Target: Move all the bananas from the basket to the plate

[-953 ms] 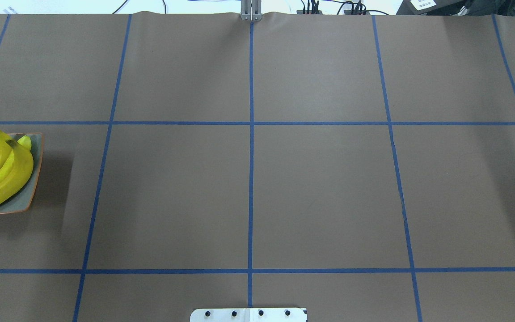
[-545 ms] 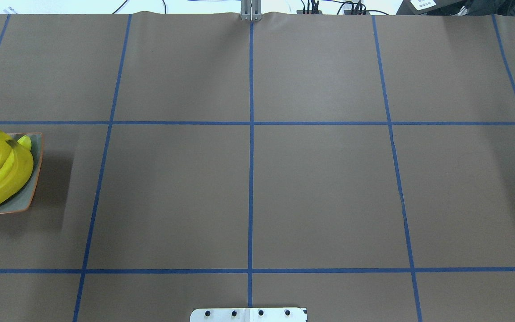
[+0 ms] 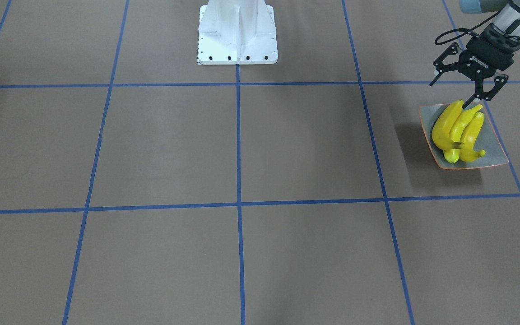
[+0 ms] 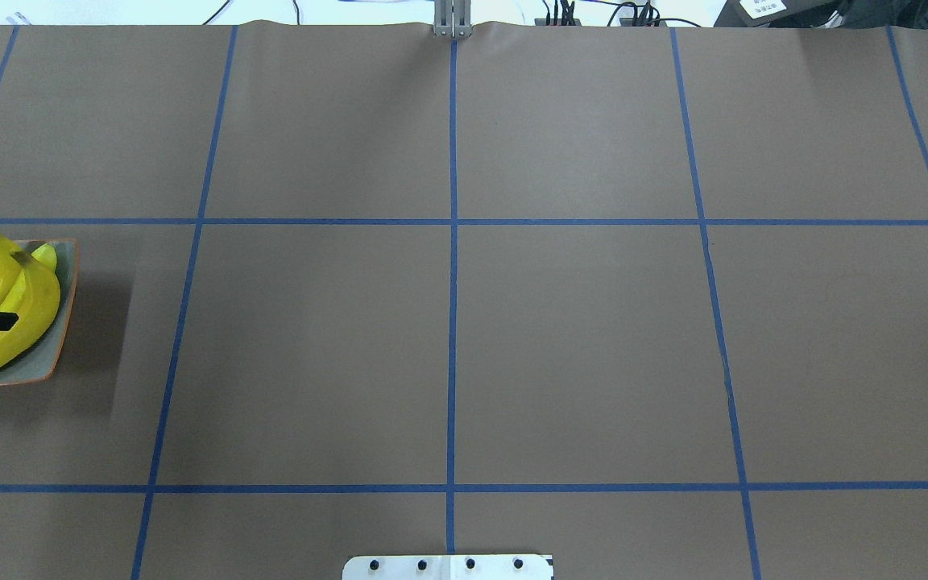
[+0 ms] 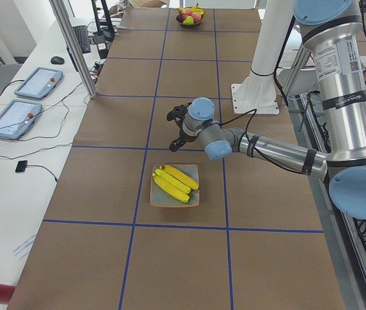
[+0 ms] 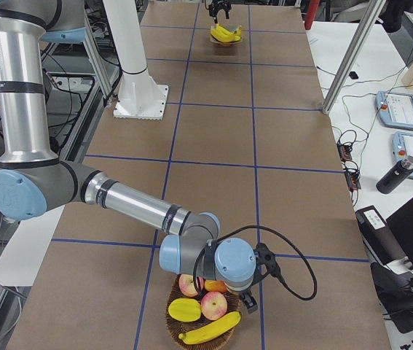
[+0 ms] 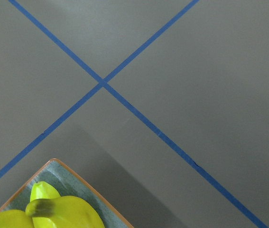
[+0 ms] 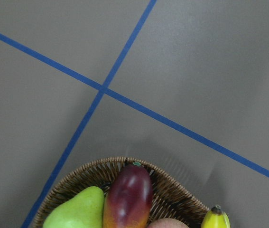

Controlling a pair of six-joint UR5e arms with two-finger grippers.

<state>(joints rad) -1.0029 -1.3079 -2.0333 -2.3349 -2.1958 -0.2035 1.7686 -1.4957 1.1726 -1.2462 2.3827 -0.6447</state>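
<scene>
open surface (image 3: pixel 242 149) surrounds the plate (image 3: pixel 494 158); we count three bananas (image 3: pixel 458 128) on it, one banana (image 6: pixel 210 329) in the basket (image 6: pixel 171 321); left tool (image 3: pixel 449 95) spread wide over the plate's edge; right tool (image 6: pixel 250 300), open wide above the basket.

ROBOTIQ is printed on the left gripper (image 3: pixel 448 95) body

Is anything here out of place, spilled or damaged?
Nothing looks spilled or damaged. The bananas lie piled together inside the plate. The only thing out of place is one banana, not yet moved, lying at the edge of the basket beside other fruit.
</scene>
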